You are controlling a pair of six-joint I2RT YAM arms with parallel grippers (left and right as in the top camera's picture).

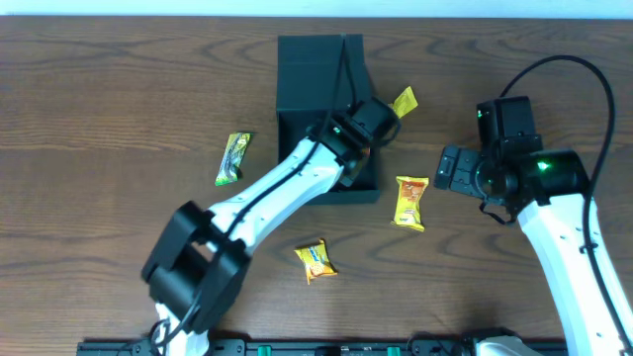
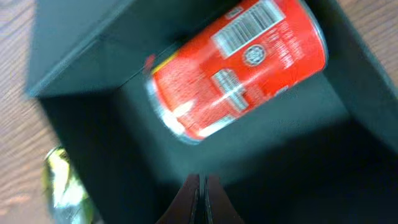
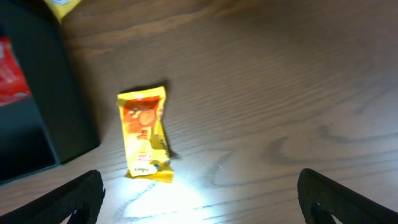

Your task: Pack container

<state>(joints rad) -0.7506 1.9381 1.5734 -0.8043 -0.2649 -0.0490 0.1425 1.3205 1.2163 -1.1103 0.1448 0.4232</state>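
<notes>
Near the desk's middle, left gripper (image 2: 202, 186) hangs shut, empty, over the container (image 1: 309, 74) and its red can (image 2: 239, 65); right gripper (image 3: 199, 199) gapes wide above an orange packet (image 3: 144, 134).

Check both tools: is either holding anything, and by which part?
Nothing is held. The left tool is shut on nothing, over the red can lying in the container. The right tool is open and empty, near the orange packet.

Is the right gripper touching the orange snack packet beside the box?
Apart. The right wrist view shows the packet lying on the table, clear wood between it and both fingers of the open right gripper.
</notes>
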